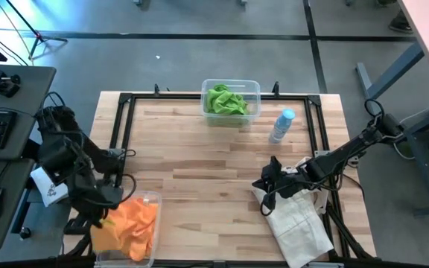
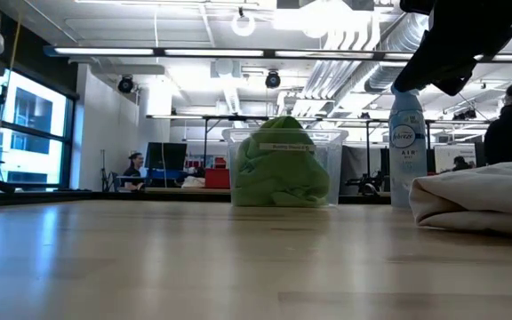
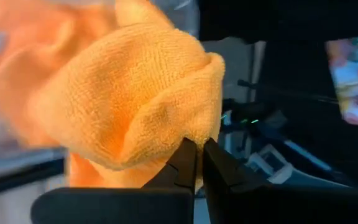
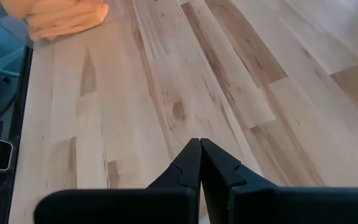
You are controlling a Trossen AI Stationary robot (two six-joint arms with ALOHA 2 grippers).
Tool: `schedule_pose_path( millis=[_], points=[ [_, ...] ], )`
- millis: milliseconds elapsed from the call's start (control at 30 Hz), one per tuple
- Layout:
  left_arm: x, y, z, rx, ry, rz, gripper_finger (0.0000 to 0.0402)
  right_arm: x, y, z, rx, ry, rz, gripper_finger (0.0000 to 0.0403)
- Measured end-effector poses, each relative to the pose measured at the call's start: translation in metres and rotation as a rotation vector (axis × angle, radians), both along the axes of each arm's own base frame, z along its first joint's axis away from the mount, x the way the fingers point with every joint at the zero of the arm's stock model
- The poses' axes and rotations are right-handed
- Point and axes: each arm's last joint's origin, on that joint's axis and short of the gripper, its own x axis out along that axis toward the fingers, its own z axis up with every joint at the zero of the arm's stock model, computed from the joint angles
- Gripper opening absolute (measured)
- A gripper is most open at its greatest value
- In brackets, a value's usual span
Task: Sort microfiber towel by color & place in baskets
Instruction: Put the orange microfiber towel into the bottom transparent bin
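Orange microfiber towels lie heaped in a clear basket at the table's near left corner. My left gripper is at that basket's left side, shut on an orange towel. Green towels fill a second clear basket at the far edge; the low view also shows these green towels. My right gripper is shut and empty. It hovers over bare wood at the table's right, beside the tote bag. My left gripper pinches a rounded fold of the orange towel between its two fingertips. The towel bulges out beyond the fingers. How many layers are in the pinch, and whether the towel is lifted off the heap, I cannot tell.
An off-white tote bag lies at the near right corner, under my right arm. A clear spray bottle with a blue cap stands right of the green basket. Bare wood stretches across the table's middle. People sit in the room beyond.
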Motion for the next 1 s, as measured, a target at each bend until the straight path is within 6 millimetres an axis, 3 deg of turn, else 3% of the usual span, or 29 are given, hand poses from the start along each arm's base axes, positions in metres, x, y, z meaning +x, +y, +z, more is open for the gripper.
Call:
schedule_pose_path(
  millis=[167,500,833,1000],
  points=[
    [0.006,-0.017,0.002,-0.064,-0.1,-0.038,0.0,0.0,0.0,-0.001,-0.013,0.006,0.002,0.0002],
    [0.028,-0.03,-0.015,0.16,-0.327,-0.137,0.0,0.0,-0.003,0.0,-0.074,-0.013,-0.048,0.0002],
    [0.031,-0.056,-0.069,0.624,-0.131,-0.284,0.0,0.0,-0.003,0.0,-0.049,-0.013,-0.059,0.0002],
    [0.027,-0.072,-0.101,0.68,-0.155,-0.207,0.0,0.0,-0.003,0.0,-0.038,-0.013,-0.064,0.0002]
  ],
)
